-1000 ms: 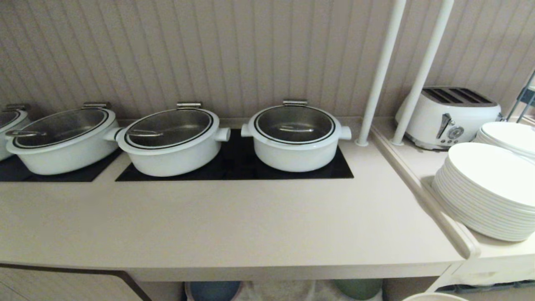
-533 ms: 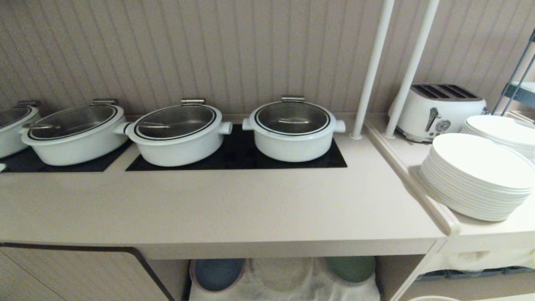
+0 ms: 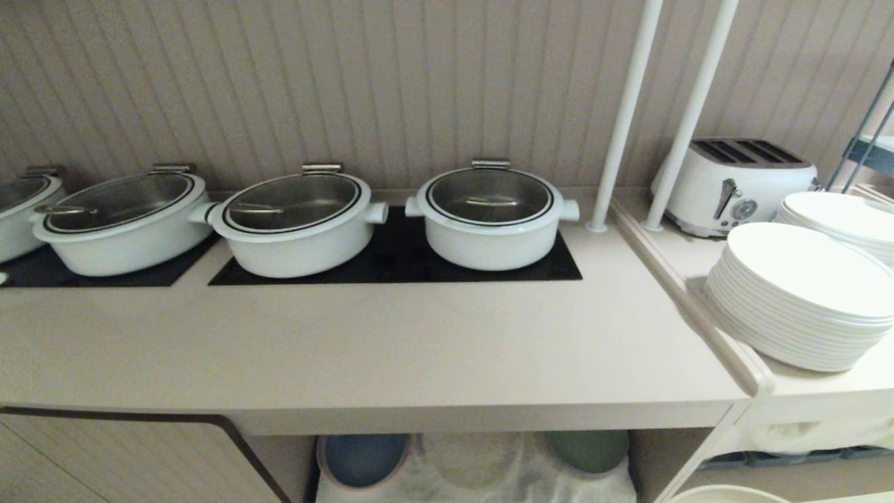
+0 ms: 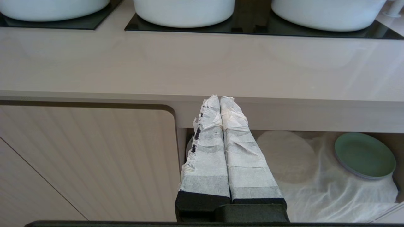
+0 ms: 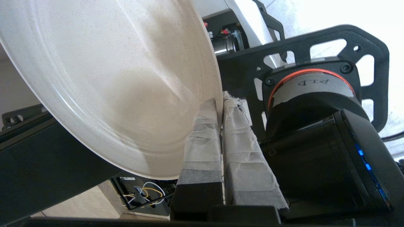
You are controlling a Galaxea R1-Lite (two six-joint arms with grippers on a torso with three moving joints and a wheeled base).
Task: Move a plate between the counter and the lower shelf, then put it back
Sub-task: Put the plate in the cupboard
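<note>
Below the counter point(image 3: 363, 356), the shelf point(image 3: 482, 475) lies cloth-draped; right gripper point(image 5: 220, 102) pinches the plate point(image 5: 104, 78) by its rim; left gripper point(image 4: 220, 98) closed, empty.

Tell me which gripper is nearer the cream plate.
Right. The right gripper is shut on the rim of the cream plate; the left gripper hangs shut in front of the counter, holding nothing.

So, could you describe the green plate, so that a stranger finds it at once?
Look below the counter into the lower shelf, where a white cloth lies. The green plate sits at its right end; the blue plate at the left end differs in colour.
</note>
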